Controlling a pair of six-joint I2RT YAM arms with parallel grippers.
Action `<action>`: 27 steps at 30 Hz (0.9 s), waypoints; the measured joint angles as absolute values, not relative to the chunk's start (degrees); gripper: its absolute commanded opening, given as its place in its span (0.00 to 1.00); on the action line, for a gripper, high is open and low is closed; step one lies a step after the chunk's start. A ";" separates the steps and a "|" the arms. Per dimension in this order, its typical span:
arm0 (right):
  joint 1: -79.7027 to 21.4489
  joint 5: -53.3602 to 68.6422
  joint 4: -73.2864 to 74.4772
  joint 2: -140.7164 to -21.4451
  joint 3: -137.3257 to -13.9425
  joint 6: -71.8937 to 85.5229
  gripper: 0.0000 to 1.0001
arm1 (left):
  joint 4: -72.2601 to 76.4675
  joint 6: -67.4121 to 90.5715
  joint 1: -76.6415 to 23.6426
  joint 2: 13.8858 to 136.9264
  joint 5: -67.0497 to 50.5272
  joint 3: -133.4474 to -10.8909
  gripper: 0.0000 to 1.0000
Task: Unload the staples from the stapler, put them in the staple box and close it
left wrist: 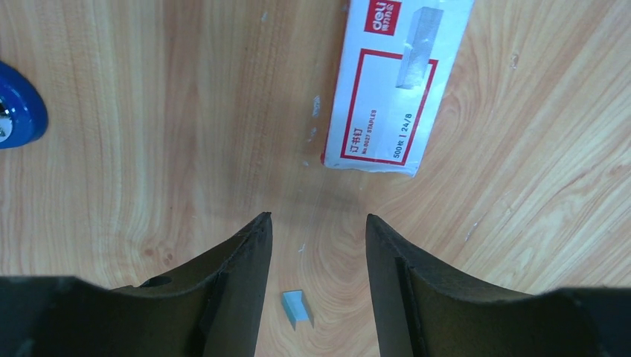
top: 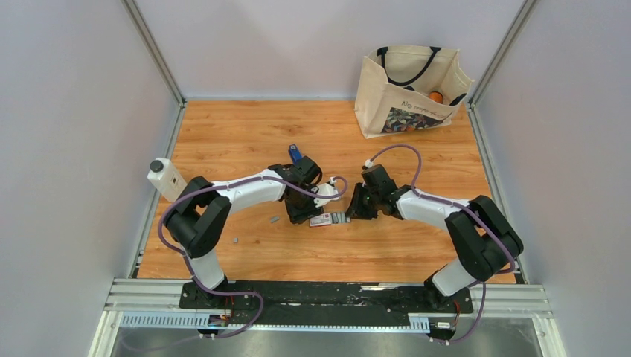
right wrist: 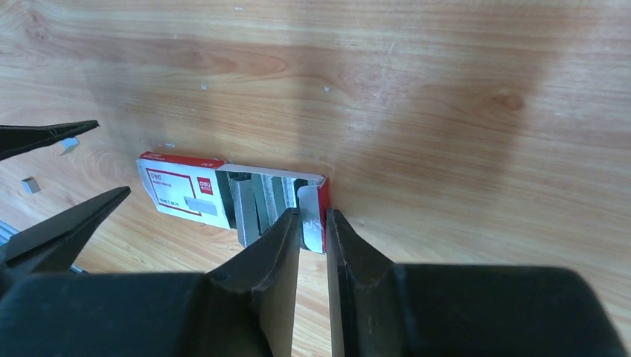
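The blue stapler [top: 295,154] lies behind my left wrist; its rounded blue end shows at the left edge of the left wrist view [left wrist: 16,105]. My left gripper [left wrist: 318,219] is open, low over the table, with one small grey staple bit [left wrist: 295,309] lying loose between its fingers. More staple bits [top: 274,219] lie to the left. My right gripper [right wrist: 313,214] is closed to a narrow gap on the end flap of the white-and-red box [right wrist: 186,195], which is open with grey staple strips [right wrist: 249,204] inside. The box also shows in the left wrist view [left wrist: 398,82].
A cloth tote bag [top: 409,85] stands at the back right corner. A white bottle with a dark cap lies at the left edge. My left fingers [right wrist: 71,223] show at the left of the right wrist view, close to the box. Grey walls enclose the wooden table [top: 238,134].
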State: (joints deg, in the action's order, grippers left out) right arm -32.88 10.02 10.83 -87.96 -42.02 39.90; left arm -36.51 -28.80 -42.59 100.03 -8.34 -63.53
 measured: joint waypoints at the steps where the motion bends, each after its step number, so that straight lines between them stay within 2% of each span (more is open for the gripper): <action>1: -32.91 10.33 10.59 -88.31 -42.00 39.92 0.22 | -36.64 -28.91 -42.76 100.18 -8.34 -63.61 0.58; 27: -32.80 14.46 4.64 -91.11 -41.01 40.75 0.20 | -38.87 -30.17 -44.71 103.48 -7.33 -67.37 0.54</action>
State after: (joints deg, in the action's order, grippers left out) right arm -32.80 14.46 4.64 -91.11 -41.01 40.75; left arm -38.87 -30.17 -44.71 103.48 -7.33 -67.37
